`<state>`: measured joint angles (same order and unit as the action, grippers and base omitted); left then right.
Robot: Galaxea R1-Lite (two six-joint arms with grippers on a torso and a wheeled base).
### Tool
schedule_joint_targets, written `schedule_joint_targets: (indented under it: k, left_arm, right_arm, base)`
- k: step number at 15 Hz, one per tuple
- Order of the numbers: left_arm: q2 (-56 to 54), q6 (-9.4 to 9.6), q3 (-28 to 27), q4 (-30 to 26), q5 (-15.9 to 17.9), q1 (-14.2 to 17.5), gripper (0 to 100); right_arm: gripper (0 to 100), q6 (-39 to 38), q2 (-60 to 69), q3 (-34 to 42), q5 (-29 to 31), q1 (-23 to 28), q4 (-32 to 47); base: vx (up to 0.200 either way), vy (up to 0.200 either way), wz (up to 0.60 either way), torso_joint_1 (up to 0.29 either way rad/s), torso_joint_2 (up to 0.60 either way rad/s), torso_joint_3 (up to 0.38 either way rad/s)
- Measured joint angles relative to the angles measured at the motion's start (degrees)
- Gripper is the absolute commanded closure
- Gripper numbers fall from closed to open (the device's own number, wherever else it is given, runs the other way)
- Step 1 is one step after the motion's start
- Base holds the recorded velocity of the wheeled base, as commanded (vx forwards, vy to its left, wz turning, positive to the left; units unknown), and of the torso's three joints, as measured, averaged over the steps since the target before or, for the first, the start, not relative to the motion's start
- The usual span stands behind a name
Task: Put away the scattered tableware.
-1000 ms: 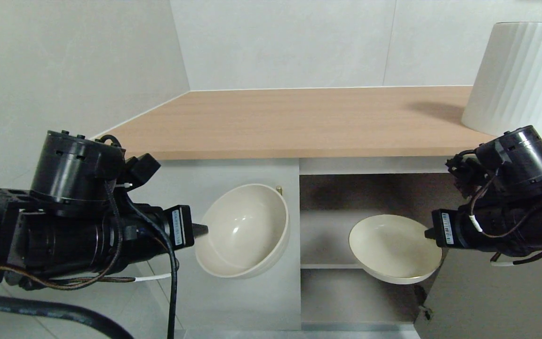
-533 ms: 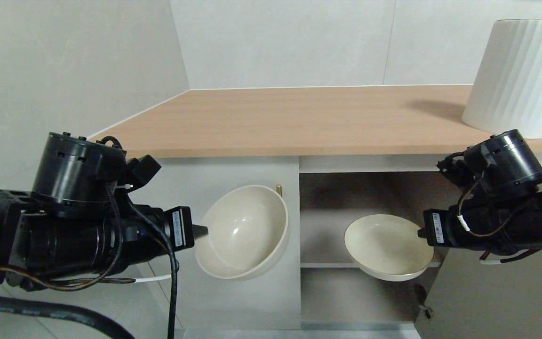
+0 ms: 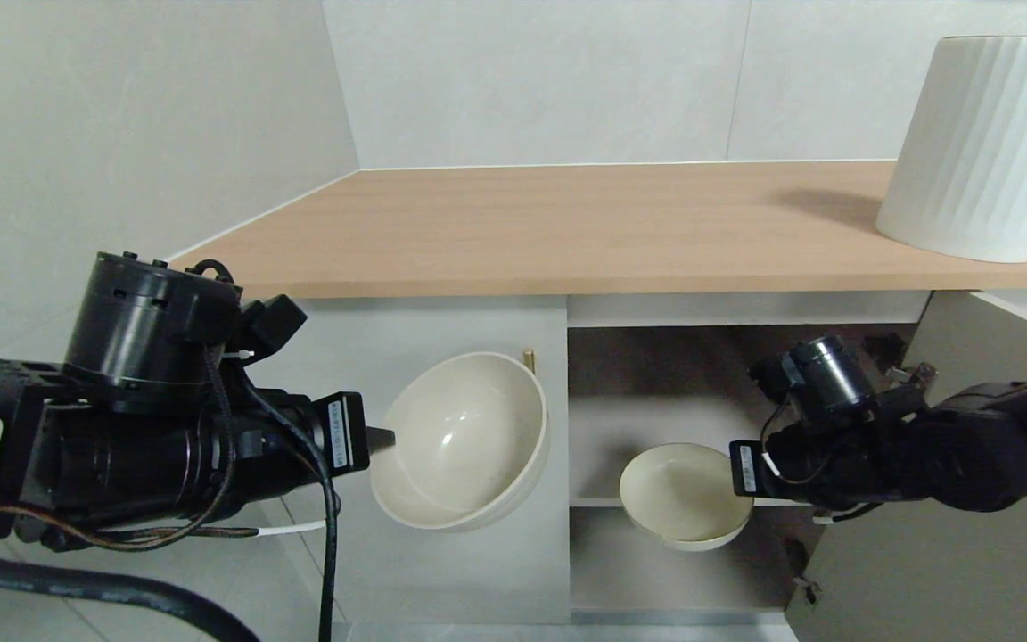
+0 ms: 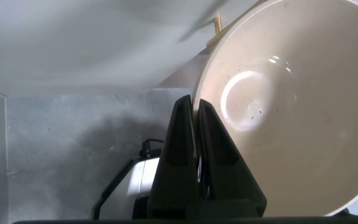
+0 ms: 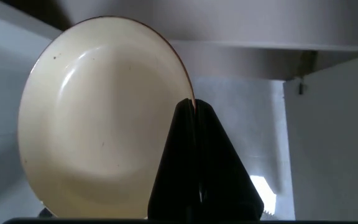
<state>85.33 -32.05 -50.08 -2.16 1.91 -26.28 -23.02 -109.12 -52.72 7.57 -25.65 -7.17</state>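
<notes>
Under the wooden countertop (image 3: 567, 223), the white cabinet (image 3: 469, 571) has its left door shut and its right compartment open, with a shelf (image 3: 598, 446) across it. On the counter's right end stands a white ribbed cylinder (image 3: 981, 143).

The large bowl (image 3: 464, 441), round, smooth and glossy cream, hangs in front of the shut door just below its small brass knob (image 3: 529, 358). It is tipped steeply, its mouth facing up and back toward the robot. The left gripper (image 3: 380, 437) has its black fingers pressed together on the rim.

The small bowl (image 3: 683, 495), a matte cream, sits mouth-up and slightly tilted at the shelf's front edge; whether it rests there is unclear. The right gripper (image 3: 750, 468) pinches its rim.
</notes>
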Motion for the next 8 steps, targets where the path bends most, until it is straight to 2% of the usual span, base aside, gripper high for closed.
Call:
schedule_joint_targets:
  k: [6,8]
  left_arm:
    - [0.4,0.0,0.0,0.0,0.1,0.0,100]
    - [0.4,-0.09,0.0,0.0,0.1,0.0,100]
  right_arm:
    - [100,-1.1,-15.2,0.4,1.5,5.2,-18.3]
    - [100,-3.4,-18.5,0.2,3.6,5.8,-23.6]
  base:
    - [0.0,0.0,0.0,0.0,0.0,0.0]
    - [0.0,0.0,0.0,0.0,0.0,0.0]
